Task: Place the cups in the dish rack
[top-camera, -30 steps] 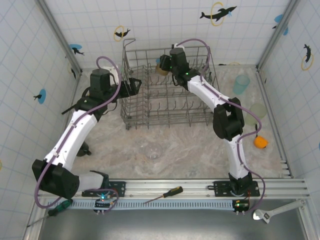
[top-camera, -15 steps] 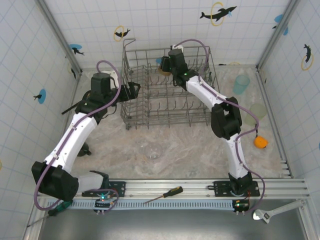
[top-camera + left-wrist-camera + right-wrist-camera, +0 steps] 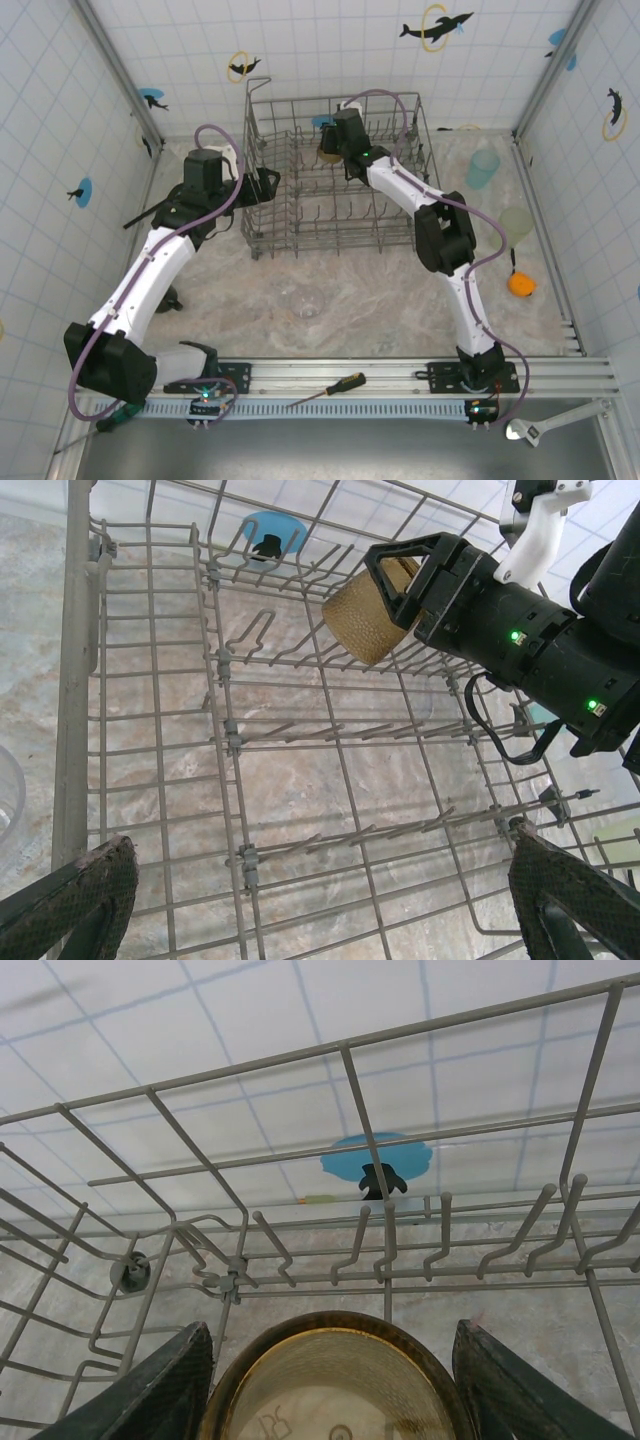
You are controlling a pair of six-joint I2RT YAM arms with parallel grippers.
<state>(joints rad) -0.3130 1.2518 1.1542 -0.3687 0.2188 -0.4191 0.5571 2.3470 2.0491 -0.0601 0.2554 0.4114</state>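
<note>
**Amber cup gripped over the wire rack**

The right pincer (image 3: pixel 328 140) is clamped on a textured, translucent amber cup (image 3: pixel 370 620), tilted above the upright tines at the far end of the grey wire dish rack (image 3: pixel 335 247). The left pincer (image 3: pixel 320 895) gapes wide at the rack's left side.

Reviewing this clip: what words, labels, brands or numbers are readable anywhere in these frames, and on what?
Base of the amber cup: faint raised marks, too blurred to read.
The wall stickers: sea-animal shapes and rings, no lettering.
No other readable text.
</note>
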